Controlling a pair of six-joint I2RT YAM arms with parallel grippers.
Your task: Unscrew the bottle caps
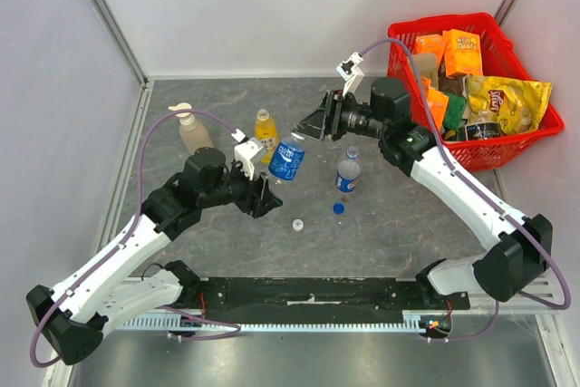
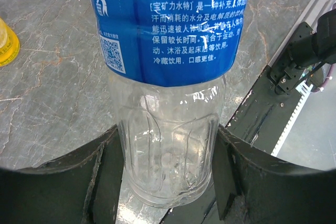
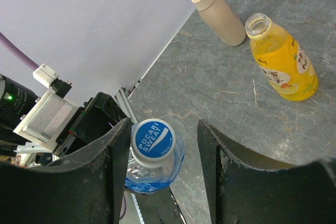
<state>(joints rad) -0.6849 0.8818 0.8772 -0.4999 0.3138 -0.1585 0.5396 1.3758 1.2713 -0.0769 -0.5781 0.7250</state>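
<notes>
My left gripper is shut on the clear base of a blue-labelled bottle and holds it tilted above the table; in the left wrist view both fingers press its base. Its cap has a blue top and a white rim. My right gripper is open around that cap. In the right wrist view one finger is at the cap's side and the other stands apart. The juice bottle stands with a bare open neck. A second clear bottle stands upright. A blue cap and a white cap lie loose on the table.
A beige pump soap bottle stands at the back left, beside the juice bottle, and also shows in the right wrist view. A red basket of snack packets sits at the back right. White walls close the back and sides.
</notes>
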